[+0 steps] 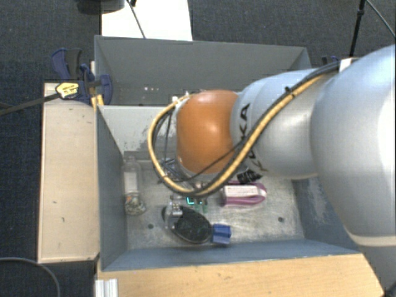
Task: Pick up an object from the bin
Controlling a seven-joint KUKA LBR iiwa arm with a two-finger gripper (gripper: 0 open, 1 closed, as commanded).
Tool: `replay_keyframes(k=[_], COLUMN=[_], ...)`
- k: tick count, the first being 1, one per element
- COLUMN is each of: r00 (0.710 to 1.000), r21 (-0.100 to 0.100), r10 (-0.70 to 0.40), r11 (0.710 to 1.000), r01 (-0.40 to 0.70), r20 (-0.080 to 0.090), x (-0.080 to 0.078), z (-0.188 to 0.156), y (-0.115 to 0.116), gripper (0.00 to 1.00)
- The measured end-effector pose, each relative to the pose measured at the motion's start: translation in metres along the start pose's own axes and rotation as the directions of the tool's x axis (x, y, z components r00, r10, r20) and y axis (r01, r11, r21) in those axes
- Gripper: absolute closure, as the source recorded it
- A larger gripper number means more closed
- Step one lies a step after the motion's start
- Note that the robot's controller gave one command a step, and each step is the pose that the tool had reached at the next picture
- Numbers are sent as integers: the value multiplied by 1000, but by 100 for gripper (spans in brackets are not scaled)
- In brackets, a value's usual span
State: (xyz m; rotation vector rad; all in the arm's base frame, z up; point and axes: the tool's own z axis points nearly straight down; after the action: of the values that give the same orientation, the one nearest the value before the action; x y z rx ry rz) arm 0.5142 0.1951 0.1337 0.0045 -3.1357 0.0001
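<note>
Grey metal bin [110, 166]: floor mostly bare, contents few.

Left side of floor: a clear bottle [131, 192] lies lengthwise beside the left wall, well apart from the other items.

Front middle: the gripper [184, 204] hangs low under the orange cover [204, 129], ringed by looped cables [162, 166]. It stands directly over the rear edge of a black oval object [193, 228] lying near the front wall. Contact cannot be confirmed. Whether the gripper is spread or pressed together cannot be told; the cover hides it.

Just right of the oval, touching it: a small blue piece [221, 232].

Further right, behind: a pink and white box [245, 195], partly under the arm [322, 122].
</note>
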Motion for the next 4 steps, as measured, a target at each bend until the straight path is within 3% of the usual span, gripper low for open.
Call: replay_keyframes(k=[1, 2, 3, 4], r00=[999, 982, 918, 860], r21=[1, -3, -5, -3], r10=[53, 187, 397, 511], r11=[999, 982, 918, 860], r01=[-53, -187, -397, -511], r20=[1, 11, 10, 2], x=[23, 17, 19, 26], z=[66, 33, 34, 64], y=[-46, -68, -68, -76], gripper=[0, 0, 0, 0])
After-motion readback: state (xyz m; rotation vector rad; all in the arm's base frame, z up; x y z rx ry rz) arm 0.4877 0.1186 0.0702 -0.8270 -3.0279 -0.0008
